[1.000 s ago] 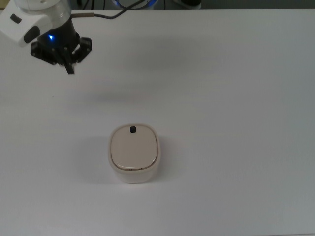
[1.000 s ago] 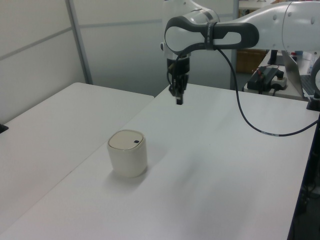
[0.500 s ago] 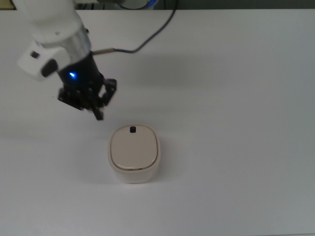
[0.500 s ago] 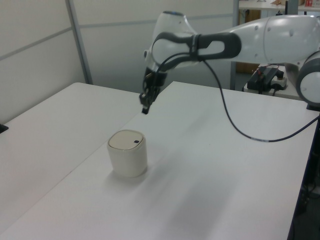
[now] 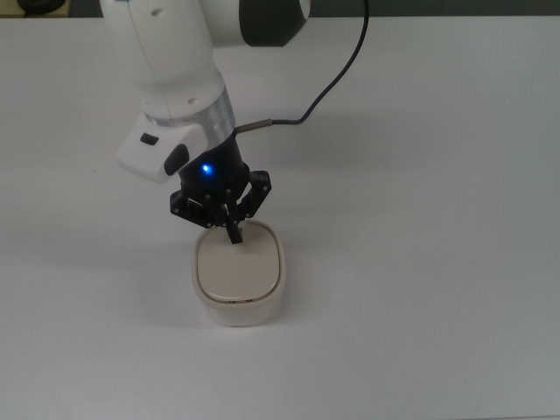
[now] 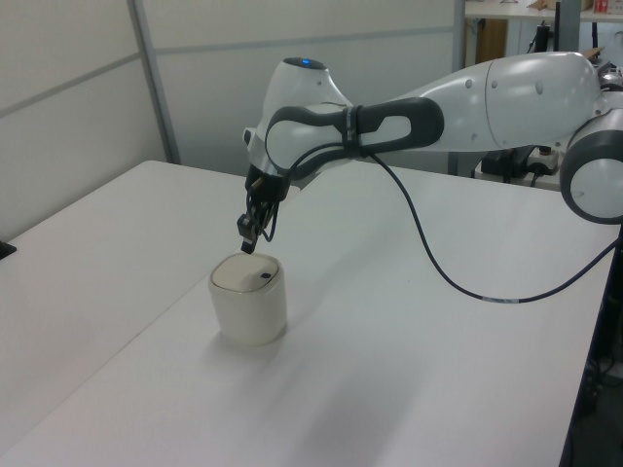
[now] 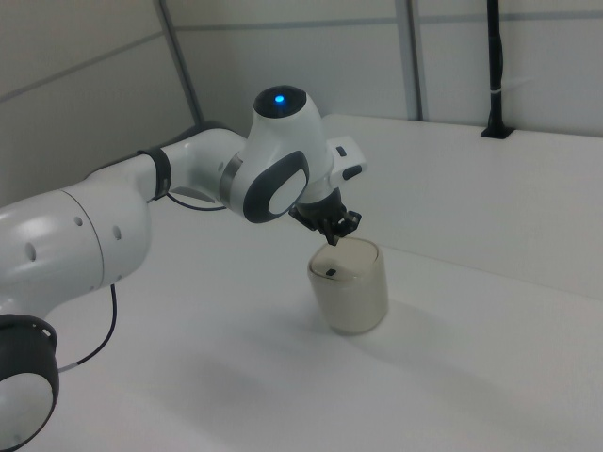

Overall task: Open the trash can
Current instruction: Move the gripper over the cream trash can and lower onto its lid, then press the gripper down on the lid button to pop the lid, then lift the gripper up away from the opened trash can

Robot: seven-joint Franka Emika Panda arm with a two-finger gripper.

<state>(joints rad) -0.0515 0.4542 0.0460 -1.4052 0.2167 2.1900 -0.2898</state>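
Trash can (image 5: 239,273) sits mid-table (image 5: 420,219), lid down. Pincer (image 5: 233,234) pressed together, tip just above the can's lid near the black button (image 6: 264,279); contact unclear. Risk: tip lands beside the button, lid stays latched, or push shoves the light can sideways.

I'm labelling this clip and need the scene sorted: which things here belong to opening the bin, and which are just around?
Part of the job:
- trash can, lid down
- black button on its lid
- gripper, just above the lid

Just around:
- black cable trailing from the arm
- white table
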